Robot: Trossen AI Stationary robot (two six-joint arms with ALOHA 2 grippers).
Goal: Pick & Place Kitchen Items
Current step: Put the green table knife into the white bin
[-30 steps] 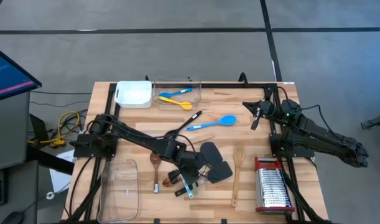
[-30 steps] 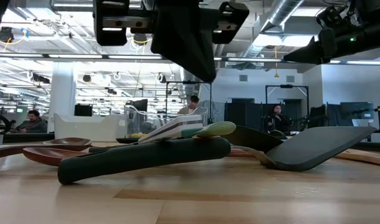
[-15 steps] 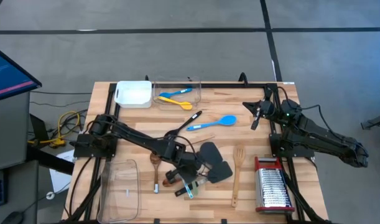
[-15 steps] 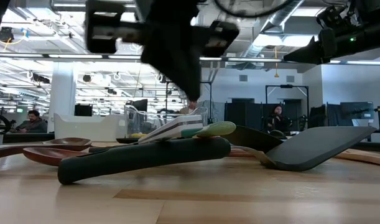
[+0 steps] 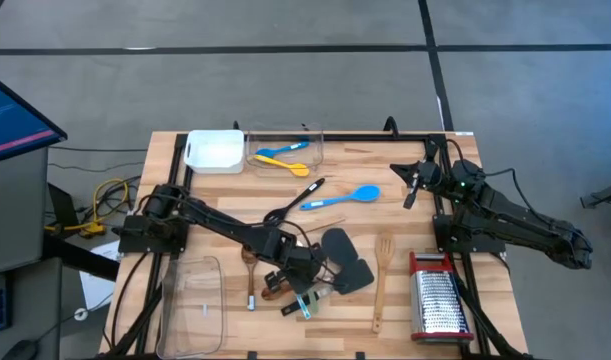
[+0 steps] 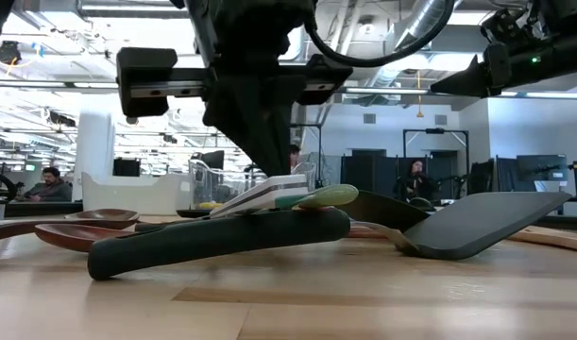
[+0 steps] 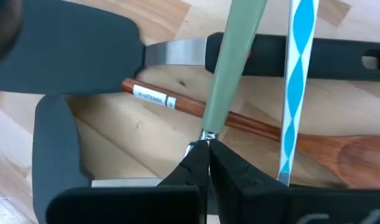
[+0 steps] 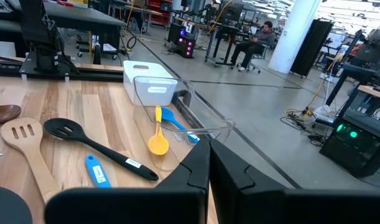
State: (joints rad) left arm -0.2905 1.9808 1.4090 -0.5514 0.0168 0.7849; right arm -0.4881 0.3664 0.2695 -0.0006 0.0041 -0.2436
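Note:
Several utensils lie in a pile at the table's front centre: two dark grey spatulas (image 5: pixel 343 255), a wooden spoon (image 5: pixel 249 265), a sage-green-handled piece (image 7: pixel 230 68) and a blue-and-white striped handle (image 7: pixel 295 81). My left gripper (image 5: pixel 290 280) is shut and low over this pile. Its tips (image 7: pixel 203 148) are at the green handle's metal neck. A blue spoon (image 5: pixel 345 197), a black slotted spoon (image 5: pixel 297 197) and a wooden slotted spatula (image 5: pixel 382 270) lie flat on the table. My right gripper (image 5: pixel 410 190) is shut and empty, raised at the right. My left gripper comes from above, pointing down, with its shut fingertips (image 7: pixel 196 158) at the small metal neck (image 7: pixel 206 134) at the end of the green handle. I cannot tell whether the metal is pinched between the tips or only touched. The piece lies on the other utensils.
A clear tub (image 5: pixel 285 155) with a yellow and a blue spoon and a white tray (image 5: pixel 214 150) stand at the far edge. An empty clear tub (image 5: pixel 195 305) is at the front left. A steel grater (image 5: pixel 440 300) is at the front right.
My left gripper has come down onto the pile and gone a little toward the table's left. The utensils have stayed where they were.

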